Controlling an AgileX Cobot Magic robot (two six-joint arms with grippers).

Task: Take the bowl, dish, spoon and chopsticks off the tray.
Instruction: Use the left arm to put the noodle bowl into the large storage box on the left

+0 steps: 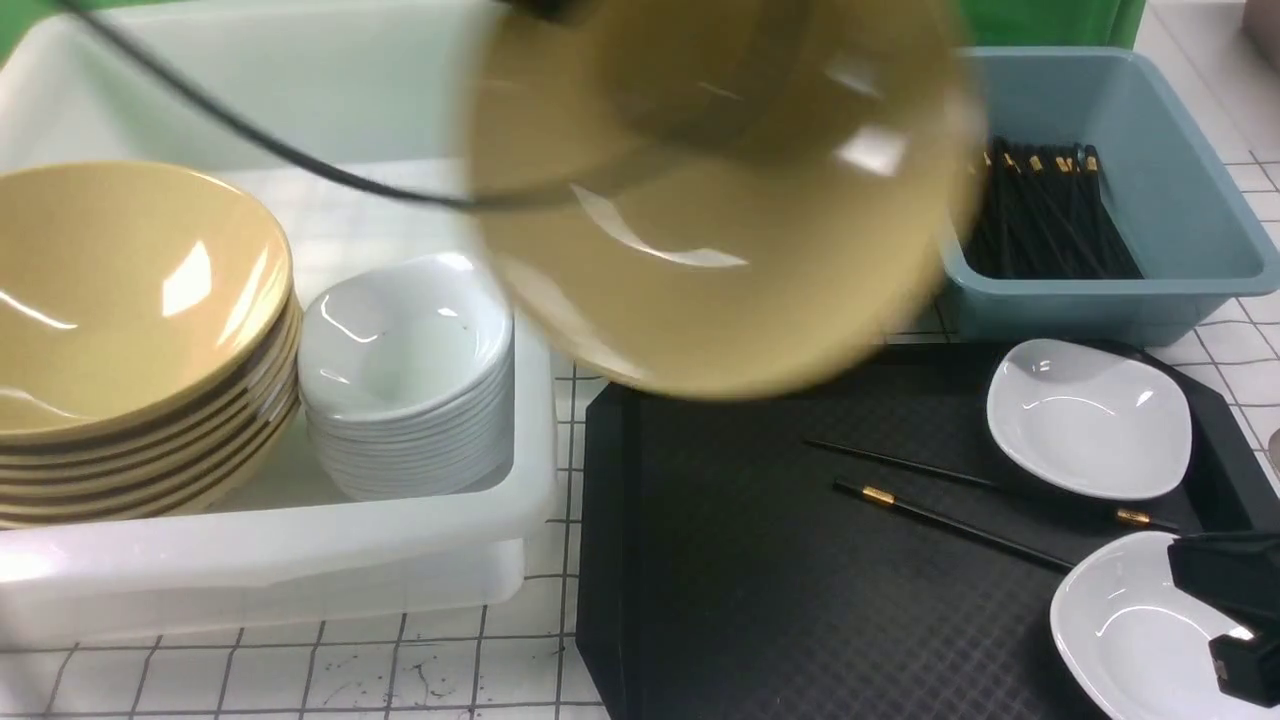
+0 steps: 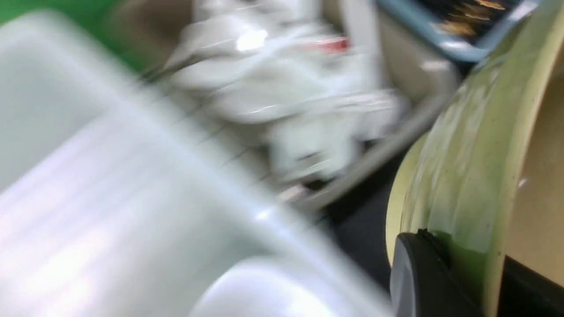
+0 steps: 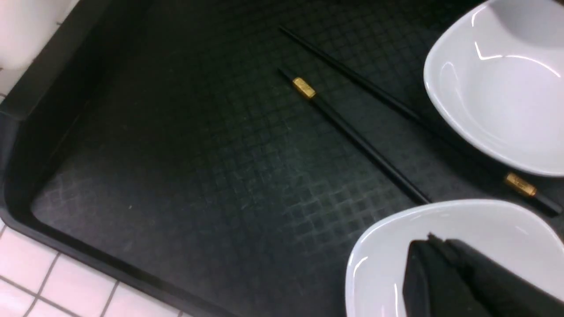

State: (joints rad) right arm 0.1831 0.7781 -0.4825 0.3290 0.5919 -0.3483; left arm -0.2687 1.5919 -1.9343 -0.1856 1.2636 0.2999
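Note:
The mustard-yellow bowl (image 1: pixel 715 200) hangs tilted and blurred in the air above the far left corner of the black tray (image 1: pixel 760 580). My left gripper (image 2: pixel 467 253) is shut on the bowl (image 2: pixel 454 154) at its rim, one finger on each side of the wall. Two white dishes lie on the tray's right side, a far dish (image 1: pixel 1088 415) and a near dish (image 1: pixel 1130 630). The two black chopsticks (image 1: pixel 950 520) lie between the dishes. My right gripper (image 1: pixel 1185 565) is shut and empty, hovering over the near dish (image 3: pixel 383 264). White spoons lie in a grey tub.
A white tub (image 1: pixel 260 560) at the left holds a stack of yellow bowls (image 1: pixel 120 330) and a stack of white dishes (image 1: pixel 405 380). A blue tub (image 1: pixel 1180 230) behind the tray holds several black chopsticks. A black cable (image 1: pixel 250 130) crosses above the white tub.

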